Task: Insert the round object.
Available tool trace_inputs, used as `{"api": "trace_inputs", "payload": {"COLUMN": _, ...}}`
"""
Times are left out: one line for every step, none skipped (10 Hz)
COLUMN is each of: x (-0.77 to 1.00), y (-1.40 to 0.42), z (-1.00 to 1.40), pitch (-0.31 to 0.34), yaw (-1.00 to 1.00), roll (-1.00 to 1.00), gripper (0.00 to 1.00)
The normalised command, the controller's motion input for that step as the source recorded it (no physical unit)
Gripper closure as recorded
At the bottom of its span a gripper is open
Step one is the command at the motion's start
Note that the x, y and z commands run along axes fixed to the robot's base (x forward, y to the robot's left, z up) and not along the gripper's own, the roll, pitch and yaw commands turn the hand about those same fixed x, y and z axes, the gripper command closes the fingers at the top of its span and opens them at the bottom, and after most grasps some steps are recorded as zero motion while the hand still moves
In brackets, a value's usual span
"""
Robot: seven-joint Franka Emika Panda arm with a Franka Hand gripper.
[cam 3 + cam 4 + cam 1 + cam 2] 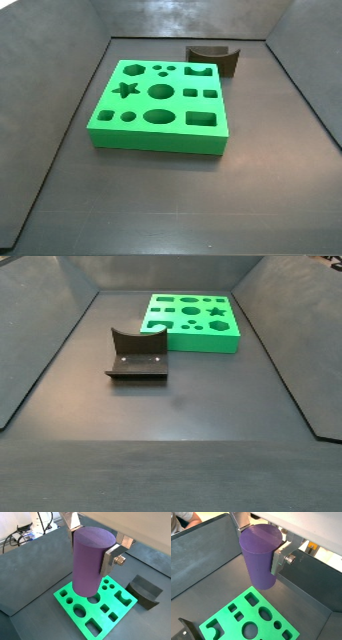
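Note:
My gripper is shut on the round object, a tall smooth purple cylinder, held upright near its top between two silver fingers. Both wrist views show this grip on the cylinder. The green block with several shaped holes lies on the floor below. In one wrist view the cylinder's lower end overlaps the block's edge; in the other it hangs beside the block. Both side views show the block, but neither the gripper nor the cylinder.
The dark fixture stands on the grey floor just beyond the block's far corner. It also shows in the other views. Sloping grey walls enclose the floor on all sides.

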Motion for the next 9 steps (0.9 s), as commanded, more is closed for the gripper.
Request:
{"api": "trace_inputs", "payload": {"x": -0.31, "y": 0.06, "z": -1.00, "pitch": -0.076, "yaw": 0.05, "roll": 0.17, "gripper": 1.00}}
{"api": "trace_inputs", "payload": {"x": -0.20, "y": 0.11, "z": -1.00, "pitch": -0.044, "yaw": 0.00, "roll": 0.12, "gripper": 1.00}}
{"api": "trace_inputs", "payload": {"x": -0.18, "y": 0.16, "z": -1.00, "pitch": -0.034, "yaw": 0.00, "roll": 0.07, "gripper": 1.00}}
{"api": "trace_inputs", "payload": {"x": -0.21, "y": 0.22, "z": -1.00, "pitch": -0.051, "yaw": 0.01, "roll": 0.11, "gripper": 1.00}}
{"api": "trace_inputs", "payload": {"x": -0.09, "y": 0.31, "z": -1.00, "pitch": -0.046, "yaw": 0.02, "roll": 0.13, "gripper": 1.00}}
{"api": "trace_inputs", "payload": {"x": 0.19, "y": 0.41, "z": -1.00, "pitch": 0.000, "yaw": 0.00, "roll": 0.10, "gripper": 1.00}}
{"api": "trace_inputs", "payload": {"x": 0.40, "y": 0.45, "z": -0.98, "pitch": 0.081, "yaw": -0.02, "roll": 0.08, "gripper": 1.00}}
{"api": "trace_inputs", "payload": {"x": 0.33, "y": 0.43, "z": -0.96, "pitch": 0.060, "yaw": 0.00, "roll": 0.10, "gripper": 1.00}}
{"api": "trace_inputs", "payload": {"x": 0.19, "y": 0.40, "z": -1.00, "pitch": 0.000, "yaw": 0.00, "roll": 0.09, "gripper": 1.00}}
